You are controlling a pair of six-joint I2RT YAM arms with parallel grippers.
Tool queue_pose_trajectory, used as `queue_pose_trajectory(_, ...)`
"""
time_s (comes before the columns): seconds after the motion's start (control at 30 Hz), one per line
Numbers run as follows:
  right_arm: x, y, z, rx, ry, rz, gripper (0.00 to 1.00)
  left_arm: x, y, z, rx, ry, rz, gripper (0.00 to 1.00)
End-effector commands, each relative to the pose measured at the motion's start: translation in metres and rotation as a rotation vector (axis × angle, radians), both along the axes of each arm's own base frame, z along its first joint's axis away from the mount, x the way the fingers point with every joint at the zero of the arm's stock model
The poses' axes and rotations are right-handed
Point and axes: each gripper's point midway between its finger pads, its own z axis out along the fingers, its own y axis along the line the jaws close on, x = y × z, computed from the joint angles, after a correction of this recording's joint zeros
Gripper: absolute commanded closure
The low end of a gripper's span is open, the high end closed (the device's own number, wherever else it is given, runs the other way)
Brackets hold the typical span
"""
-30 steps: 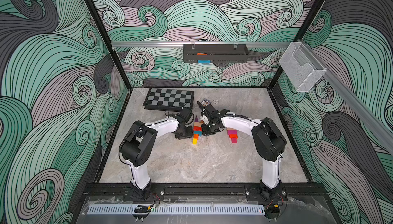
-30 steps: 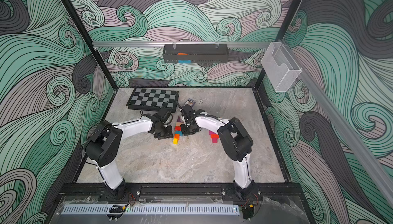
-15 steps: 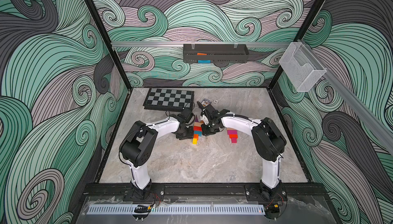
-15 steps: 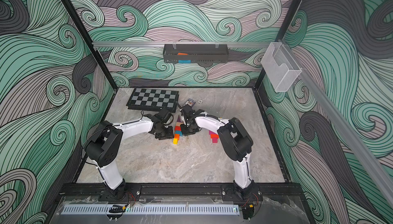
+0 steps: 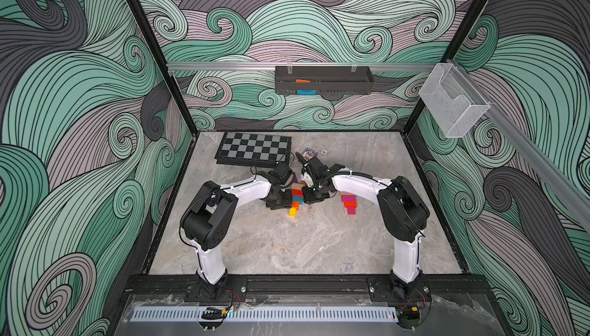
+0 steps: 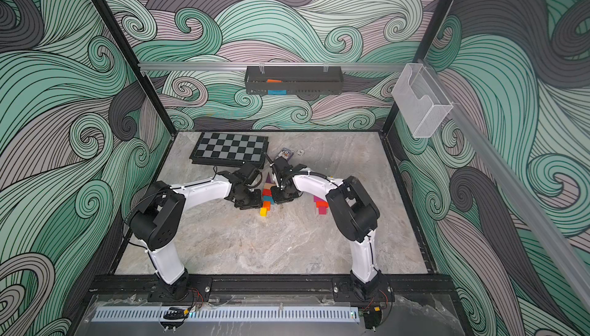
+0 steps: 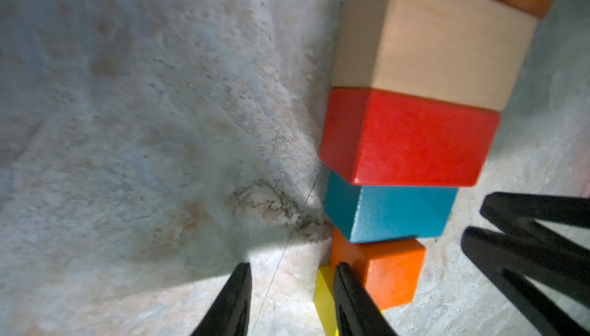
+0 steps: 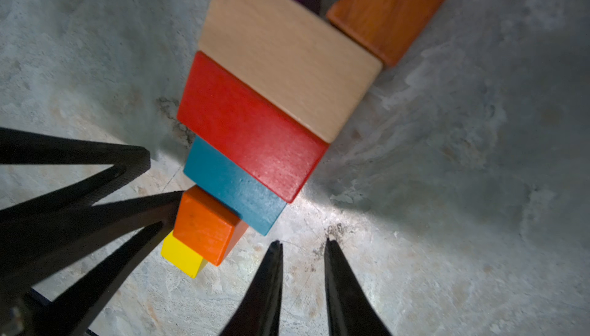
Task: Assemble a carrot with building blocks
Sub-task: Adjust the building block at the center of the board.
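Up on the rail (image 5: 223, 66), black tray (image 5: 338, 85) with orange block (image 5: 302, 80), blue block (image 5: 306, 92)

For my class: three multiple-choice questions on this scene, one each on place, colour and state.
1. Where is the chessboard? A) on the table's far side B) in the wall rack C) under blocks
2. Which block lies between the teal block and the beige block? A) yellow B) red C) purple
3. What does the right gripper hold? A) an orange cube B) nothing C) a card
Answers: A, both top views show it flat there; B, the red block sits between them; B, nothing lies between its fingers.
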Motion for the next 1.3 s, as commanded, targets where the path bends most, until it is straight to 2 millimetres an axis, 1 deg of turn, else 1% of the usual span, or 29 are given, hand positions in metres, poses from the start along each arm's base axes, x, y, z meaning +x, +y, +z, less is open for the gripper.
queue_pose_trajectory(0.0,-0.003,0.000,-0.008,-0.008,0.017,0.000,0.74,0.007,-0.007,0.005,-0.001,-0.017,-0.027,0.56)
queue_pose_trajectory(0.13,-0.002,0.000,-0.006,-0.007,0.012,0.000,0.74,0.008,-0.006,0.008,0.003,-0.028,-0.023,0.56)
queue_pose_trajectory(0.3,-0.002,-0.002,0.000,-0.008,-0.005,-0.002,0.73,0.008,0.006,0.020,0.026,-0.061,0.001,0.55)
queue_pose_trajectory(0.5,-0.005,-0.007,0.007,-0.007,-0.019,-0.011,0.71,-0.003,0.015,0.016,0.035,-0.037,0.020,0.54)
queue_pose_trajectory(0.6,-0.007,-0.009,0.011,-0.003,-0.025,-0.013,0.65,-0.007,0.016,0.013,0.032,-0.030,0.025,0.54)
queue_pose_trajectory(0.67,-0.009,-0.010,0.015,0.000,-0.029,-0.014,0.54,-0.009,0.017,0.011,0.036,-0.025,0.026,0.54)
queue_pose_trajectory(0.77,-0.011,-0.014,0.020,0.000,-0.036,-0.018,0.42,-0.012,0.017,0.008,0.039,-0.019,0.025,0.54)
queue_pose_trajectory(0.9,-0.013,-0.016,0.030,0.006,-0.055,-0.017,0.31,-0.015,0.012,0.006,0.032,-0.015,0.013,0.54)
queue_pose_trajectory(1.0,-0.013,-0.018,0.036,0.009,-0.069,-0.019,0.28,-0.015,0.008,0.004,0.033,-0.015,0.004,0.54)
queue_pose_trajectory(1.27,-0.014,-0.018,0.036,0.009,-0.067,-0.021,0.28,-0.015,0.005,0.005,0.031,-0.019,-0.005,0.54)
